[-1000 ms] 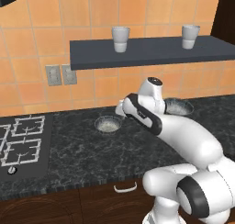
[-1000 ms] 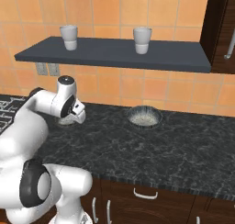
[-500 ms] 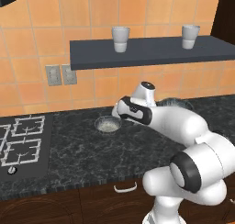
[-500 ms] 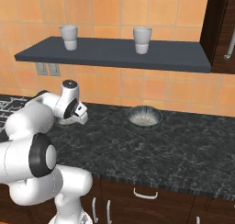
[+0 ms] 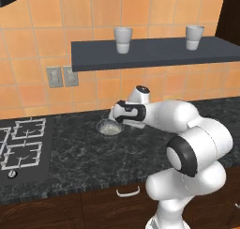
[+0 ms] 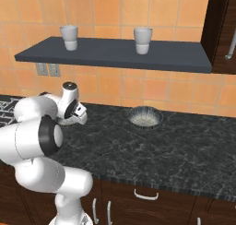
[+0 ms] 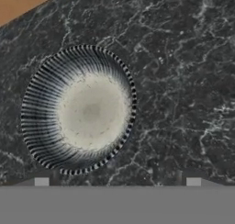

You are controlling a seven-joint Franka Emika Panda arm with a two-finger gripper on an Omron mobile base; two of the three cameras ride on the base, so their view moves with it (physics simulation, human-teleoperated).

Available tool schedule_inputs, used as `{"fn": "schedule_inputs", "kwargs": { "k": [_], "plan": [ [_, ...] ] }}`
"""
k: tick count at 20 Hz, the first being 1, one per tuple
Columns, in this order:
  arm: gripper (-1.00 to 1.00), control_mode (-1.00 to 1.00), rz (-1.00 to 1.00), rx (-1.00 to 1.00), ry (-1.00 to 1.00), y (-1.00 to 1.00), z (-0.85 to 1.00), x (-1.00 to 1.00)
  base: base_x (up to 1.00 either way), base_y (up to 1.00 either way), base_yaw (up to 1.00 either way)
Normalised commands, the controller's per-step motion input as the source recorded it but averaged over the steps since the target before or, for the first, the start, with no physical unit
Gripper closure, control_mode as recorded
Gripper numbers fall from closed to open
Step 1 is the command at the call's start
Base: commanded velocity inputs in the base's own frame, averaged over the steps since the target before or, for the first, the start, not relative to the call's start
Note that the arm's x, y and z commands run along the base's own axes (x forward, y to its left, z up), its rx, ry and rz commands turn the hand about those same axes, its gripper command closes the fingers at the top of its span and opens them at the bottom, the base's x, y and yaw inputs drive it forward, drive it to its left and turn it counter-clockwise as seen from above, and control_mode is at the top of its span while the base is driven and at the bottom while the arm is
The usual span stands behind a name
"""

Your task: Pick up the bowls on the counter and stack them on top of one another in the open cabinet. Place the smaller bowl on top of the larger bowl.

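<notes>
A white robot arm with dark joints is seen bent low over a black marbled surface (image 5: 84, 153) that is carried on dark wooden drawers. Its pincer (image 5: 114, 116) is held just above the smaller bowl (image 5: 110, 127), and its two fingers are spread wide apart with nothing gripped between them. In the hand view, the tips of the fingers (image 7: 41, 182) are seen at the bottom edge, set well apart, and the smaller bowl (image 7: 79, 109) lies below them, left of centre, with a striped grey wall and a pale speckled floor.

The smaller bowl is placed upright towards the back edge of the surface, right of a black hob (image 5: 21, 146) with white grates at the left end. In the right base view, the larger bowl (image 6: 145, 116) is shown further along the surface to the right, also near the back edge, well apart from the pincer (image 6: 81, 114) and resting upright.

Behind the surface, an orange tiled wall is seen, with two grey sockets (image 5: 62, 76) mounted on it. Higher up, the open cabinet (image 5: 154, 54) is shown as a long dark slate shelf board against the tiles. Two pale cups are stood on it, well apart: a left cup (image 5: 123, 39) and a right cup (image 5: 194, 37).
</notes>
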Motion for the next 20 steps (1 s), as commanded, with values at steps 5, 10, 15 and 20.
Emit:
{"fn": "schedule_inputs", "kwargs": {
  "k": [5,10,15,20],
  "plan": [
    [-1.0,-1.0,0.0,0.0,0.0,0.0,-0.36,0.35,0.0,0.0,0.0],
    [-1.0,-1.0,0.0,0.0,0.0,0.0,-0.32,0.08,0.0,0.0,0.0],
    [-1.0,-1.0,0.0,0.0,0.0,0.03,-0.28,0.13,0.0,0.0,0.0],
    [1.0,-1.0,0.0,0.0,0.0,0.09,-0.26,0.12,0.0,0.0,0.0]
  ]
}}
